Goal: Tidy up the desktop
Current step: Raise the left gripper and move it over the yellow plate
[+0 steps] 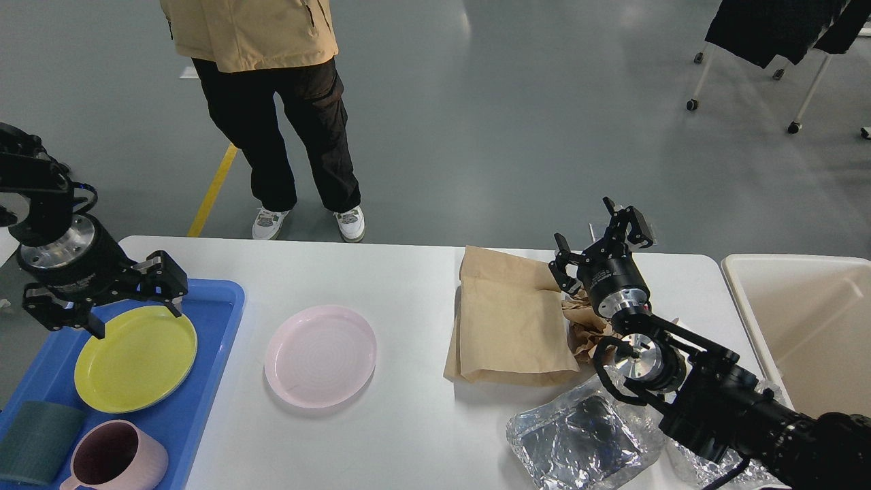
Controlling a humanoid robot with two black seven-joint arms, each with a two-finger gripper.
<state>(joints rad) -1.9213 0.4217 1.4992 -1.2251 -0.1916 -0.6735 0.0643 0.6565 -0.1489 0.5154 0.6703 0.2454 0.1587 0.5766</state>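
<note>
Jaws released on my left gripper over the yellow plate and right gripper. Pink plate on the bench: light, stiff, slick; I'd pinch its 9 o'clock rim.

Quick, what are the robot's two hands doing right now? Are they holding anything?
Left gripper: fingers open, holding nothing, poised at the edge of the yellow plate.
Right gripper: fingers open, holding nothing, above the crumpled brown paper.
</note>
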